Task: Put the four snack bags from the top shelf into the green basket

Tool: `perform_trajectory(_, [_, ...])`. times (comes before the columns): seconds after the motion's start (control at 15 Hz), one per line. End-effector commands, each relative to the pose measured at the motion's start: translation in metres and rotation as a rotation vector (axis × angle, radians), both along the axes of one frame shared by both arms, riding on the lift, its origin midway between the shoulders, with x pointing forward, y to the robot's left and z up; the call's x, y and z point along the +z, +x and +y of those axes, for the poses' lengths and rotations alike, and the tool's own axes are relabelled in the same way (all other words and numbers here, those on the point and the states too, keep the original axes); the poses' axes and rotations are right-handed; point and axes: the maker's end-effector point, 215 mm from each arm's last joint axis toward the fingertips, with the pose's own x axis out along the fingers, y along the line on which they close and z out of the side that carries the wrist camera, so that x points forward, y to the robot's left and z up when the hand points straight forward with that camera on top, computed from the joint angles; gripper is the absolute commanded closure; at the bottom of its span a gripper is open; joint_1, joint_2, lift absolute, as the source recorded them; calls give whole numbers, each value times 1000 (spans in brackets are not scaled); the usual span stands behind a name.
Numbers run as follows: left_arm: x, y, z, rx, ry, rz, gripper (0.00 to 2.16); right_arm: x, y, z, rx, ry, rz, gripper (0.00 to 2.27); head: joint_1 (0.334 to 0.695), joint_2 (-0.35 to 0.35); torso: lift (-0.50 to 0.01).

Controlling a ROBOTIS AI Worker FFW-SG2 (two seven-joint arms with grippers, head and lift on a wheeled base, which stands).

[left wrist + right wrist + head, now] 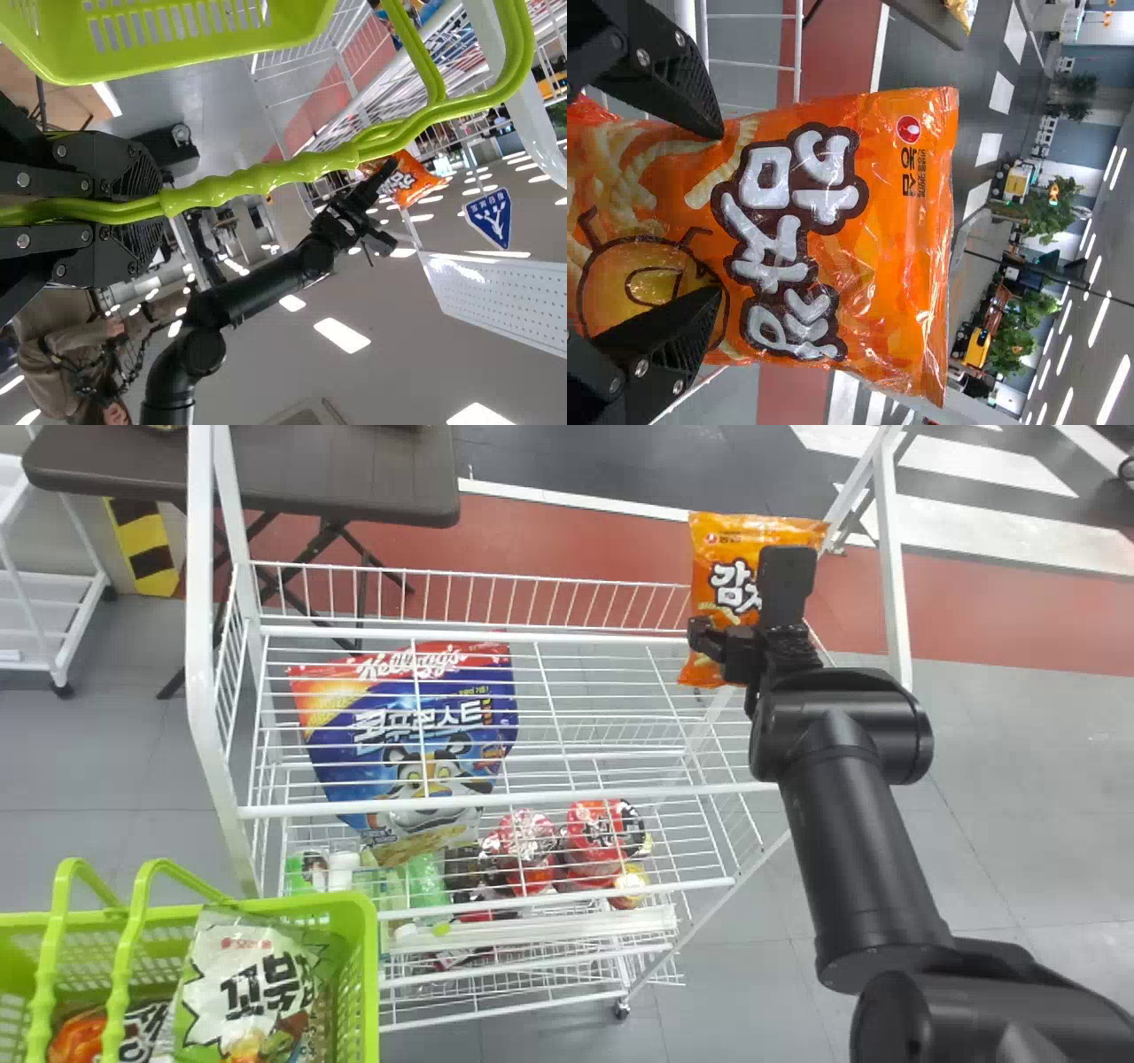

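The orange snack bag (719, 558) stands upright at the right end of the white rack's top shelf (585, 716). My right gripper (728, 648) is in front of it. In the right wrist view, that gripper (719, 214) stands open, its fingertips spread across the bag's face (859, 239). At the head view's lower left is the green basket (359, 957), with a white-and-green snack bag (252, 992) and a red-orange one (80, 1036) inside. My left gripper (161, 212) is shut on the basket's green handles (266, 177).
A large blue cereal bag (416, 735) shows behind the rack's white wires. Red packs (598, 833) and other goods lie on lower levels. A dark table (354, 478) stands behind the rack at left. The rack's white posts (890, 567) rise at both ends.
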Motion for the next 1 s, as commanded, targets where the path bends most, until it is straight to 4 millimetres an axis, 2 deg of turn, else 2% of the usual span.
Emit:
perform_trajectory(0.0, [1, -1, 1, -2, -8, -1, 2145, -14, -7, 6, 24, 26, 18, 1470, 695, -272, 0])
perform_trajectory(0.07, [1, -1, 1, 0, -8, 1, 2145, -12, -12, -2, -4, 39, 0, 2162, 695, -268, 0])
perform_trajectory(0.13, [1, -1, 1, 0, -8, 0, 2145, -7, -13, 0, -9, 50, -19, 2246, 695, -268, 0])
perform_trajectory(0.47, [1, -1, 1, 1, -10, 1, 2145, 12, -34, -2, -10, 101, -88, 2246, 695, -281, 0])
perform_trajectory(0.6, [1, -1, 1, 1, -10, 1, 2145, 23, -49, 2, 6, 136, -105, 2246, 695, -283, 0])
perform_trajectory(0.67, [1, -1, 2, 0, -9, -1, 2145, 34, -61, 14, 32, 162, -119, 2246, 695, -284, 0])
perform_trajectory(0.8, [2, 1, 1, 0, -9, -5, 2145, 57, -85, 63, 130, 196, -132, 2246, 695, -275, 0])
perform_trajectory(0.93, [3, 1, 1, 0, -10, -7, 2145, 72, -122, 129, 253, 251, -127, 2246, 695, -242, 0])
